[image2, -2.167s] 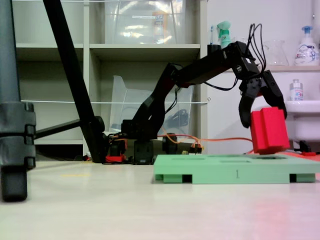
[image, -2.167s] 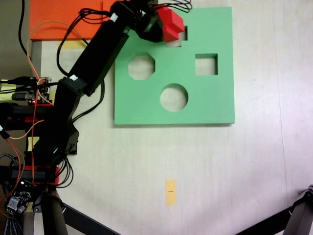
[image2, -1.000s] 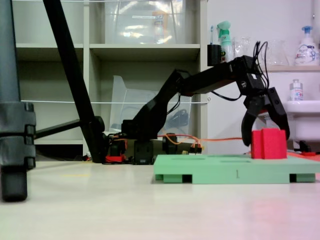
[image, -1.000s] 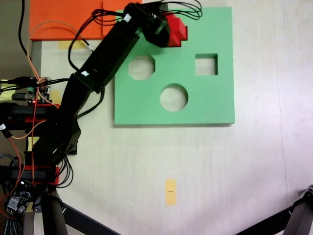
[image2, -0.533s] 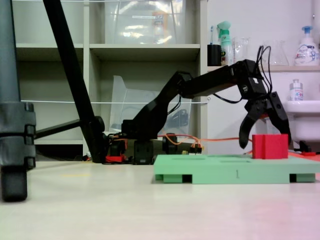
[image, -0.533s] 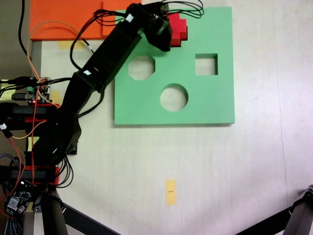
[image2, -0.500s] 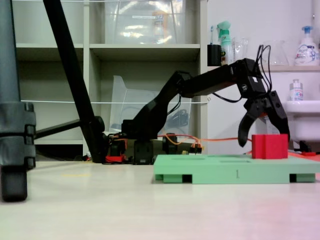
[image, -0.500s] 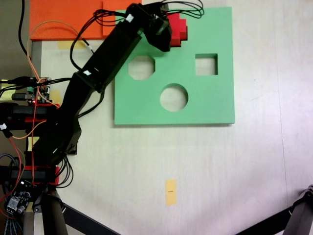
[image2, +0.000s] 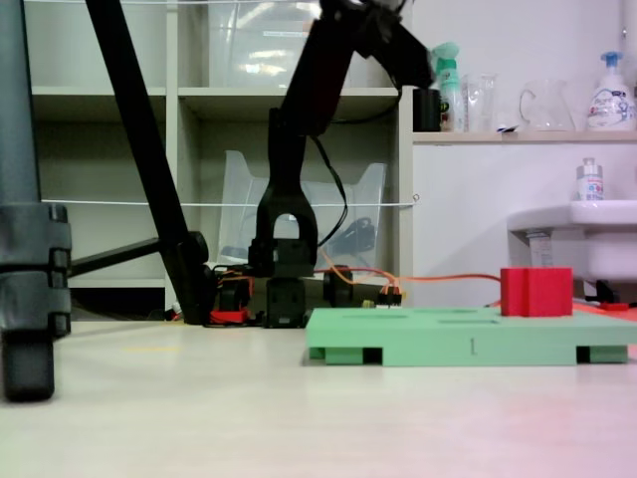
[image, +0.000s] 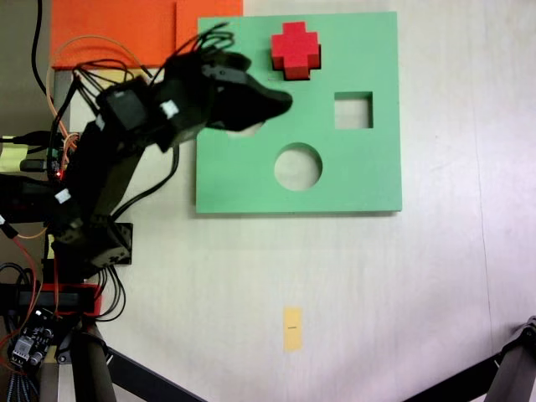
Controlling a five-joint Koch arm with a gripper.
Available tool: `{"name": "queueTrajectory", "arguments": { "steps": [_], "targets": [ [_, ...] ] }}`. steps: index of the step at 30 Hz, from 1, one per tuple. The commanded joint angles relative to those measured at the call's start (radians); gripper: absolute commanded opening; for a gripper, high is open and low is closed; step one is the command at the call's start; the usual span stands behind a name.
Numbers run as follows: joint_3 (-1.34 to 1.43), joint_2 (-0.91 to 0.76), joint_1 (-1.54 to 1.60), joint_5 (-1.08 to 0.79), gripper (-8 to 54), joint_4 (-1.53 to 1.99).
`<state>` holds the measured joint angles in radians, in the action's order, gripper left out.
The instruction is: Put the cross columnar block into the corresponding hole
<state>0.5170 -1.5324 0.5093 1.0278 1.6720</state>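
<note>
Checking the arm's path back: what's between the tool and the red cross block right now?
Only bare green board. In a fixed view from above, the tool hangs apart from the red cross block, which sits in its cutout.

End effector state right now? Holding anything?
End effector: raised clear of the green board, holding nothing; open or closed cannot be told. The red cross block sits in its hole, top protruding.
</note>
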Motion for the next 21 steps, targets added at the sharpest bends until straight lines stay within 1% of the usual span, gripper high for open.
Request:
{"name": "queueTrajectory", "arguments": {
  "steps": [1, 3, 4, 5, 6, 8, 10, 13, 14, 16, 18, 19, 21],
  "targets": [
    [-0.017, -0.078, -0.115, -0.232, 40.2, -0.041],
    [-0.014, -0.109, -0.198, -0.302, 39.9, -0.091],
    [0.006, -0.143, -0.187, -0.322, 38.9, -0.107],
    [0.052, -0.209, -0.164, -0.391, 38.6, -0.138],
    [0.160, -0.279, -0.184, -0.457, 38.6, -0.204],
    [0.446, -0.434, -0.229, -0.515, 38.7, -0.425],
    [0.873, -0.597, -0.290, -0.597, 38.3, -0.769],
    [1.394, -0.756, -0.314, -0.715, 36.4, -1.252],
    [1.583, -0.787, -0.314, -0.775, 36.3, -1.450],
    [1.816, -0.796, -0.345, -0.815, 36.2, -1.723],
    [2.121, -0.795, -0.391, -0.919, 34.4, -2.089],
    [2.235, -0.795, -0.396, -0.979, 34.2, -2.164],
    [2.342, -0.795, -0.393, -1.003, 34.2, -2.163]
  ]
}}
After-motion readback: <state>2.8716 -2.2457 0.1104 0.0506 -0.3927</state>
